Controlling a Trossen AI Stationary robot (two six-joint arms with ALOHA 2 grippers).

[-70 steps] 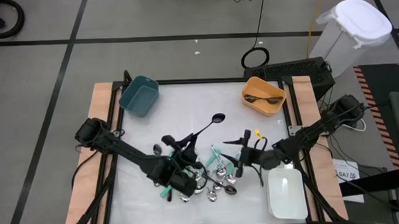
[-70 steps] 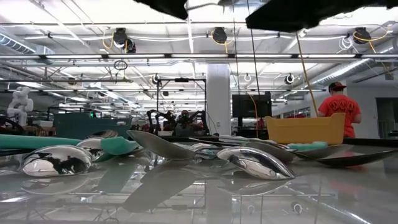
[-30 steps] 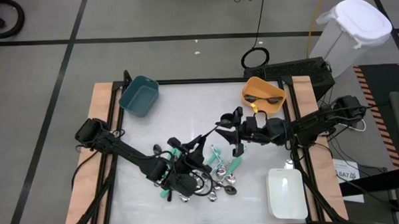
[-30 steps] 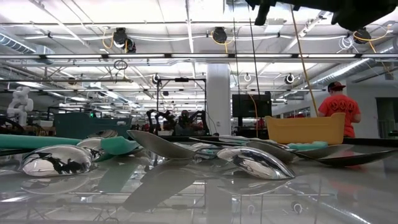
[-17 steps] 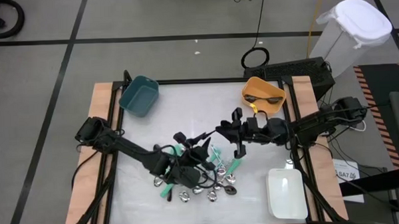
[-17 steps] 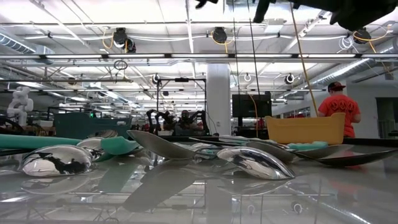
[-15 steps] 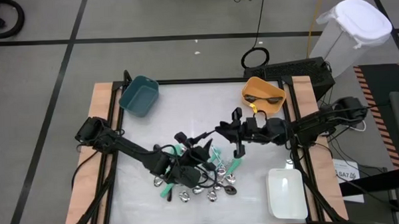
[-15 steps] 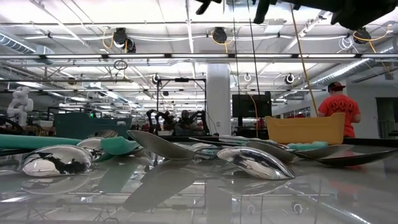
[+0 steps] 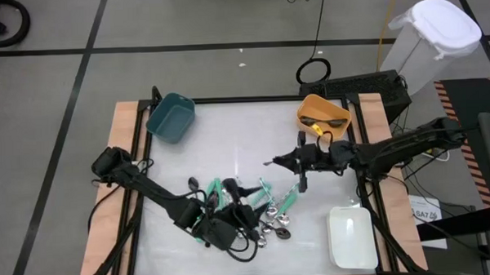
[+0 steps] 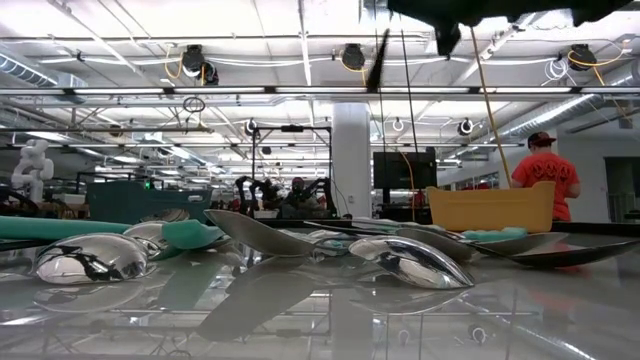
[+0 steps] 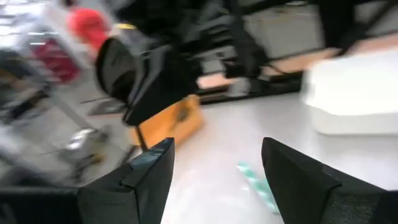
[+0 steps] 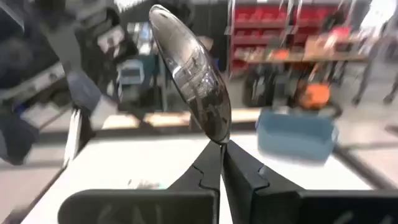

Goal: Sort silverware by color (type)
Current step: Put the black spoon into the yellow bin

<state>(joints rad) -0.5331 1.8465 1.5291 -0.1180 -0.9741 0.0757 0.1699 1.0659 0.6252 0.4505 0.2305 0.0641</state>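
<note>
I read "SA7" on a paper sign at the right. My right gripper (image 12: 219, 163) clenches a dark spoon (image 12: 189, 78), bowl beyond the fingertips. My left gripper (image 11: 214, 171) stands released over the spoon pile.

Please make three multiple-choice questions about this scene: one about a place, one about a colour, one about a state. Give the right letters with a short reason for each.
1. Where does the white bin stand on the table?
A. by the right arm's side, at the near edge
B. in the far corner on the left arm's side
C. in the middle of the spoon pile

2. What colour is the bin that already has dark spoons in it?
A. teal
B. orange
C. white

3. What is the state of the right hand?
A. open and empty
B. shut on a dark spoon
C. shut on a teal-handled spoon

Answers:
1. A: the high view shows it at the table's lower right.
2. B: the high view shows dark utensils inside the orange bin.
3. B: the right wrist view shows the fingers pinched on the spoon's neck.
</note>
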